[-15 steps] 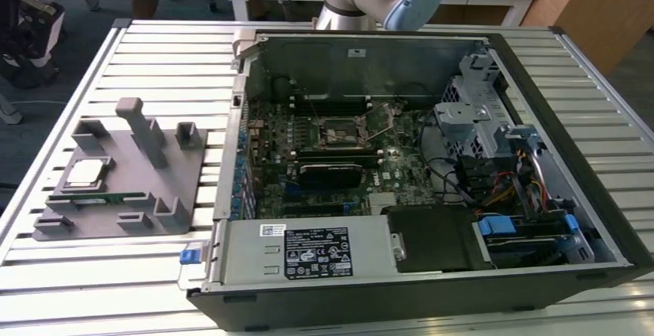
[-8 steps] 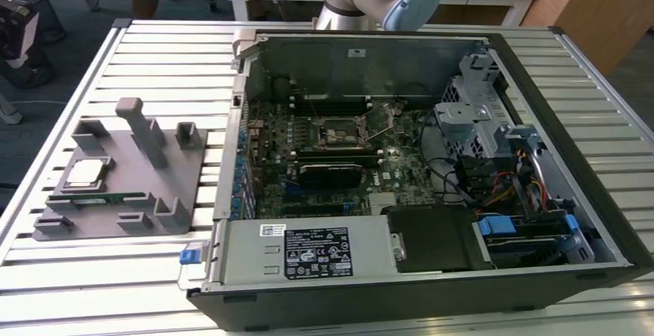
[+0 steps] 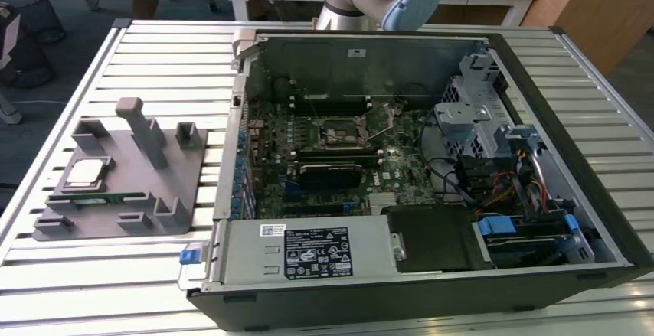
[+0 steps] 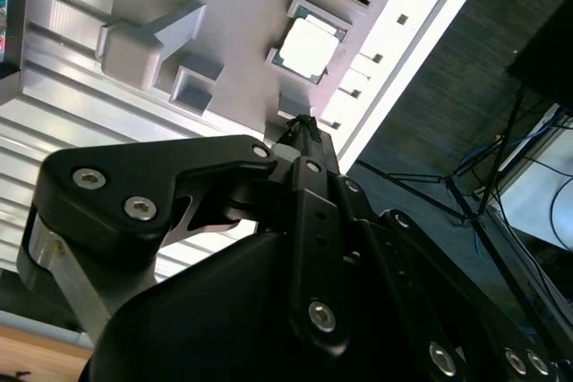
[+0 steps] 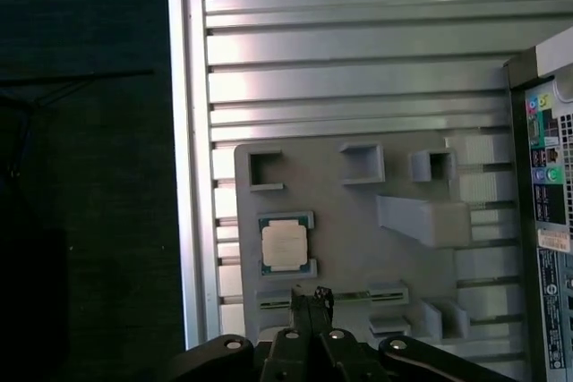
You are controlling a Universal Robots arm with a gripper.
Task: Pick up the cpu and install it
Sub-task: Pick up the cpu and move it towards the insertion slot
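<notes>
Fingers (image 5: 301, 303) closed above fixture (image 5: 358, 248) | cpu (image 5: 285, 243) in pocket | memory stick (image 3: 103, 197) beside

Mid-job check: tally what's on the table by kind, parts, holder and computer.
cpu: 1
memory stick: 1
grey holder: 1
computer case: 1
Total: 4

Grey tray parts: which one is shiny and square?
The flat silver cpu with a pale-green edge; the part beside it is a long, narrow green memory stick.
</notes>
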